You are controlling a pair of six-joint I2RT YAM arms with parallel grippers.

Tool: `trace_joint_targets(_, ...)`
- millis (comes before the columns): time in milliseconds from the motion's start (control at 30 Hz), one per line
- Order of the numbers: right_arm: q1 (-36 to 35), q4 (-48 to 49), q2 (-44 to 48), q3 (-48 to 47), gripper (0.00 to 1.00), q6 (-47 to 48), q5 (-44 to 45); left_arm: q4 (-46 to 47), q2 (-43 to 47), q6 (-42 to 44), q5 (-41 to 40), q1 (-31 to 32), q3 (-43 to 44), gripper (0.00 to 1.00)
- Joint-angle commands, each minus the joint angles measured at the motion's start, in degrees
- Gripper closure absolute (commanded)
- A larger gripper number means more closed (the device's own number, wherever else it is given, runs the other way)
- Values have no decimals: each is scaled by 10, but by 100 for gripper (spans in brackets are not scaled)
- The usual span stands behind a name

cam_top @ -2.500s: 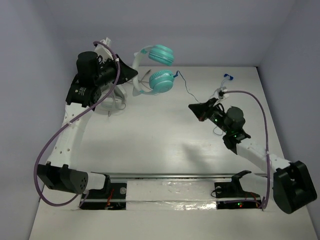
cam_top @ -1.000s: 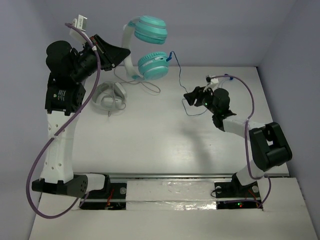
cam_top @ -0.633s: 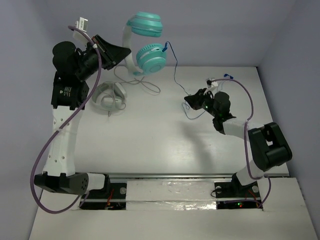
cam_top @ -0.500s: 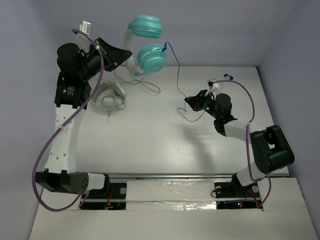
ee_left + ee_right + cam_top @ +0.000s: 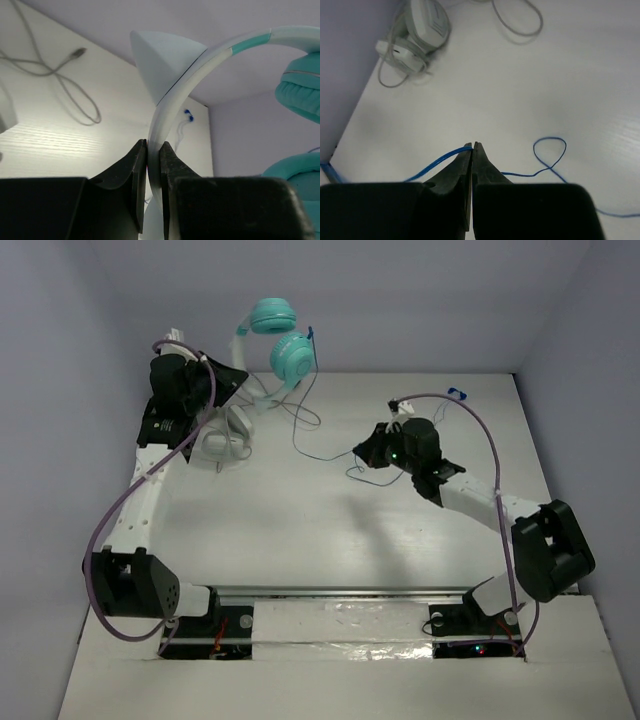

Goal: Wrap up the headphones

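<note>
The headphones, with teal ear cups (image 5: 284, 342) and a white headband (image 5: 172, 97), hang in the air at the back left. My left gripper (image 5: 243, 381) is shut on the headband (image 5: 246, 362); in the left wrist view its jaws (image 5: 153, 155) pinch the band. The thin blue cable (image 5: 318, 410) drops from the lower cup and runs across the table to my right gripper (image 5: 360, 453), which is shut on it. In the right wrist view the cable (image 5: 437, 161) leaves the closed tips (image 5: 472, 146) and loops on the table (image 5: 551, 150).
All-white headphones (image 5: 225, 432) with a pale cord (image 5: 296, 412) lie on the table under my left arm; they also show in the right wrist view (image 5: 420, 27). The cable's blue plug end (image 5: 457, 394) lies at the back right. Purple walls enclose the white table.
My left gripper has pulled the headphones back and left, toward the wall. My right gripper has moved left across the table with the cable, drawing it along.
</note>
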State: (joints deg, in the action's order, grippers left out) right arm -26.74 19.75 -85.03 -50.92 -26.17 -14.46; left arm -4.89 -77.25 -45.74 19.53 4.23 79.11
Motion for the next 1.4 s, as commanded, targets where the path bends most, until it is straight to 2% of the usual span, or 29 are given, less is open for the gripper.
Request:
trace_joint_targets(0,-29,-142,5,-17,100,-5,71,82,15,-16,-75,-5,-17,100)
trace_joint_targets(167,-118,-253,18,-42,100,6,171,83,23,10,-135,0,-46,100)
trace_joint_targets(367,-226,-410,50,-145,100,59,269,45,25,108,-300,101,-74,100)
trace_joint_targets(567,-270,-544,83,-241,100,118,307,33,23,153,-343,164,-112,100)
trace_joint_targets(700,-276,-591,88,-288,100,148,319,24,13,191,-336,199,-113,100)
trace_joint_targets(933,-276,-610,88,-342,100,174,338,8,-28,260,-246,258,-101,100)
trace_joint_targets(1233,-276,-647,85,-397,100,197,391,-22,-50,300,-184,264,-96,100)
trace_joint_targets(1367,-276,-656,88,-390,100,198,393,-54,-43,327,-208,269,-89,100)
